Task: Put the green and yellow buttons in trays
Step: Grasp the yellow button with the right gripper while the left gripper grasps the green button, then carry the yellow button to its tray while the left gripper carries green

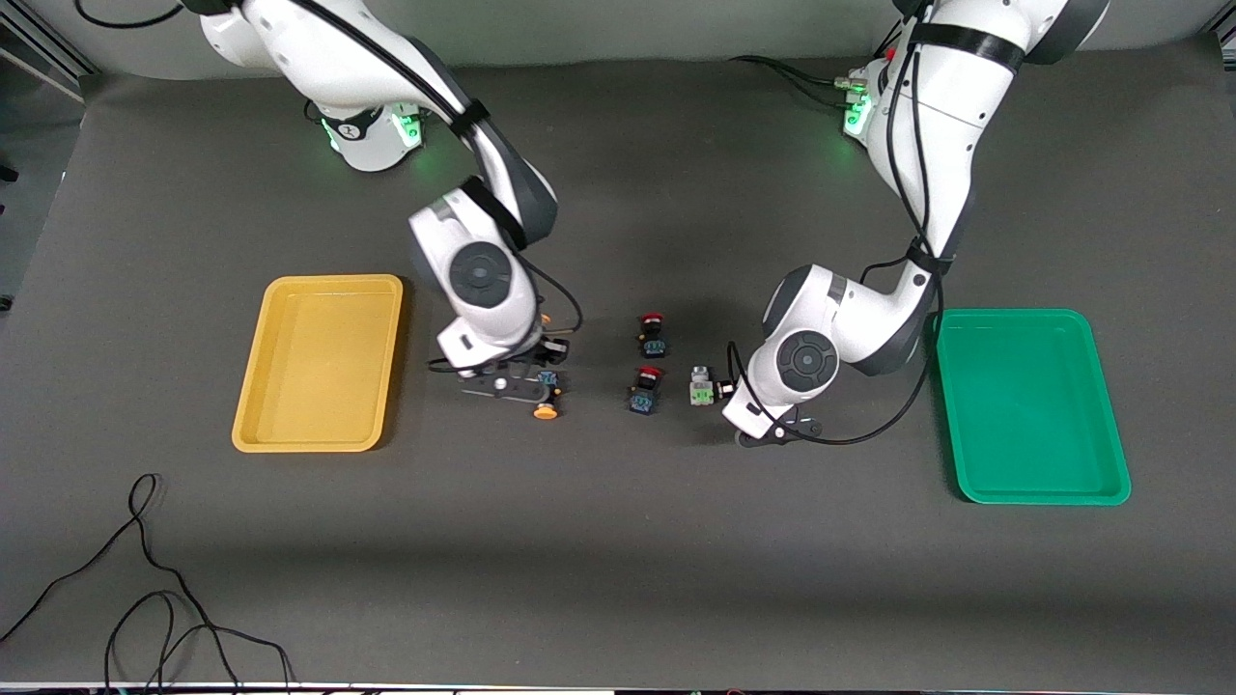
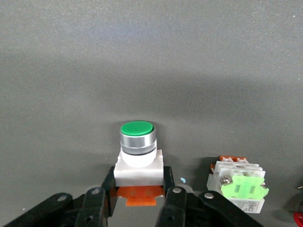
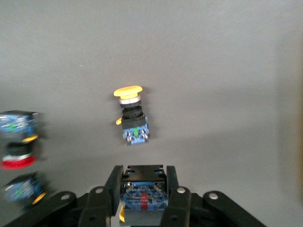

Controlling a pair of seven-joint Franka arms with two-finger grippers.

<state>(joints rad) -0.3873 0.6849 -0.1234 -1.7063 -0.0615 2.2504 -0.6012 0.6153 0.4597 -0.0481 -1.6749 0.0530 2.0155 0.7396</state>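
Note:
My left gripper (image 2: 137, 183) is shut on a whitish button (image 2: 137, 153) with a green cap and an orange base, low at the table. In the front view this gripper (image 1: 766, 427) sits under its wrist, which hides the button. A second whitish button (image 1: 702, 386) with a green part lies beside it and also shows in the left wrist view (image 2: 239, 187). My right gripper (image 3: 142, 182) is shut on a black-blue button (image 3: 142, 191) with a yellow part; it is beside the yellow tray (image 1: 319, 367) in the front view (image 1: 534, 386). Another yellow-capped button (image 1: 546, 412) lies just nearer the front camera and also shows in the right wrist view (image 3: 131, 118). The green tray (image 1: 1028, 405) is empty.
Two red-capped black-blue switches (image 1: 653, 333) (image 1: 645, 388) lie between the two grippers. Loose black cables (image 1: 145, 598) lie near the front edge at the right arm's end. The yellow tray is empty too.

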